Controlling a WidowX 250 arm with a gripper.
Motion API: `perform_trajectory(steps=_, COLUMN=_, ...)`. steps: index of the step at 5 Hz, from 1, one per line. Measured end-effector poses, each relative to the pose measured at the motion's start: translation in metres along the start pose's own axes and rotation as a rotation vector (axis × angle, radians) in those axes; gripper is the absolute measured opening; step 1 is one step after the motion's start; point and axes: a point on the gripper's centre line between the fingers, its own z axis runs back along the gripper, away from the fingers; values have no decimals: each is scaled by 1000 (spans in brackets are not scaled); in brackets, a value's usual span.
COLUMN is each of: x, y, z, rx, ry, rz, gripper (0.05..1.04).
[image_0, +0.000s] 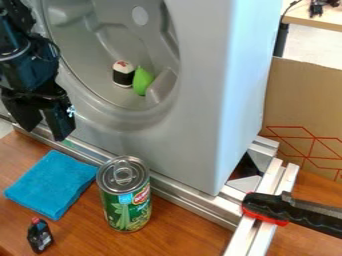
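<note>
1. My gripper (43, 134), hard black and angular, hangs at the upper left in front of the rounded grey shell (194, 150); its fingers are parted, with nothing between them.
2. Nearest below me lies the blue cloth (52, 182), soft, flat and nearly square, on smooth brown wood (180, 232).
3. The ribbed metal can (125, 195) stands upright just beside the cloth's right corner; the small dark bottle (40, 236) stands near its lower corner.
4. A straight metal rail (194, 202) bounds the wood behind; bare wood gives room between can and bottle.
5. The cloth's slightly longer axis slants from lower left to upper right.
</note>
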Motion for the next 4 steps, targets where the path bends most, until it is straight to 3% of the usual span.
perform_trajectory(steps=1, x=-2, y=-1, z=-4, rx=-6, ry=16, rz=0, gripper=1001)
perform_trajectory(steps=2, x=23, y=20, z=-20, rx=-23, ry=4, rz=-21, gripper=1001)
perform_trajectory(steps=3, x=50, y=51, z=-23, rx=77, ry=-58, rz=-51, gripper=1001)
perform_trajectory(steps=4, x=66, y=61, z=-24, rx=105, ry=-72, rz=-69, gripper=1001)
